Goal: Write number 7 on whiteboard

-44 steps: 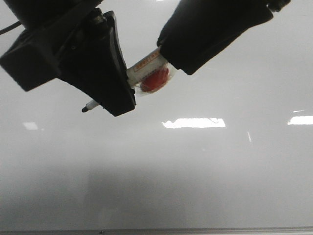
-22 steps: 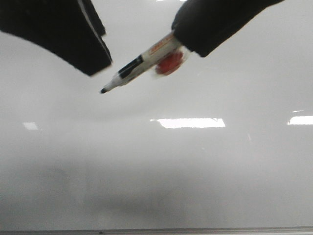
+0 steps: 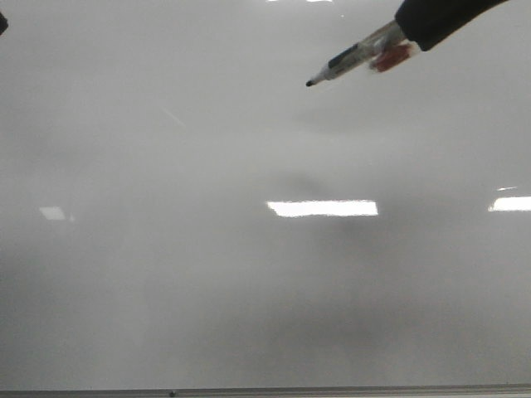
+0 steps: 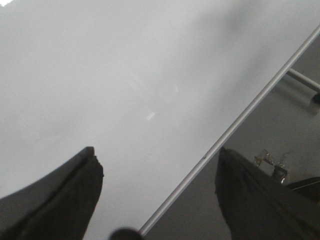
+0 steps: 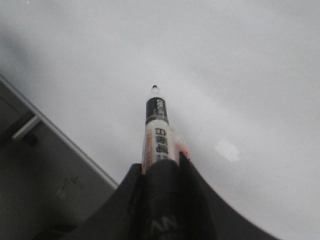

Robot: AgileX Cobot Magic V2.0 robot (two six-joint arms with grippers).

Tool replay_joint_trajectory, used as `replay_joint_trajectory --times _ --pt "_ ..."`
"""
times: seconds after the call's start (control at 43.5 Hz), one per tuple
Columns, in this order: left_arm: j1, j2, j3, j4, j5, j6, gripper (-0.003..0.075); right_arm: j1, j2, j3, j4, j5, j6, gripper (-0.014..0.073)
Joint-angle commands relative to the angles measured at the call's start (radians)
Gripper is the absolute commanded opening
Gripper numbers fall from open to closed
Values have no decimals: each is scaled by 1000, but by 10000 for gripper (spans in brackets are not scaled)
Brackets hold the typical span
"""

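Observation:
The whiteboard [image 3: 207, 274] fills the front view, with its thin grey frame edge [image 3: 265, 390] along the bottom. No black number 7 shows on it. My right gripper [image 3: 408, 31] at the top right is shut on a white marker [image 3: 357, 56]. The marker's bare black tip [image 3: 309, 83] points left. In the right wrist view the gripper [image 5: 161, 167] clamps the marker [image 5: 156, 130] over the board [image 5: 240, 75]. My left gripper [image 4: 155, 165] is open and empty over the board's edge [image 4: 240, 120]. In the front view only a dark sliver [image 3: 2, 21] of it shows.
Bright glare patches [image 3: 322, 208] [image 3: 510, 203] [image 3: 51, 213] lie on the board. Past the frame edge there is dark ground with a metal bar [image 4: 302, 80], which also shows in the right wrist view [image 5: 25, 127]. A dark round blob [image 4: 125, 234] sits between the left fingers.
My left gripper has drawn away up and left, almost out of the front view. My right gripper has carried the marker up and to the right. The marker's tip is still bare.

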Motion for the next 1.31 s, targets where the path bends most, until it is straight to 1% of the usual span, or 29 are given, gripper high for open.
replay_joint_trajectory --times 0.0,0.138,0.345,0.62,0.827,1.011,1.057,1.195,1.287 --pt "4 -14 -25 -23 -74 -12 479 1 1 -28 41 -151 1 -66" --pt "4 -14 -25 -23 -76 -12 479 1 32 -30 59 -217 1 -66" --pt "4 -14 -25 -23 -79 -12 478 3 83 -31 65 -270 1 -66" --pt "4 -14 -25 -23 -79 -12 478 6 171 -131 66 -248 1 -66" --pt "4 -14 -25 -23 -79 -12 471 -7 207 -145 65 -258 1 -66" --pt "4 -14 -25 -23 -77 -12 471 -118 177 -145 62 -170 1 -57" --pt "4 -14 -25 -23 -77 -12 471 -133 175 -145 57 -155 1 -57" --pt "4 -14 -25 -23 -79 -12 471 -132 177 -145 55 -147 0 -57" --pt "4 -14 -25 -23 -79 -12 471 -123 189 -144 55 -101 -2 -57"
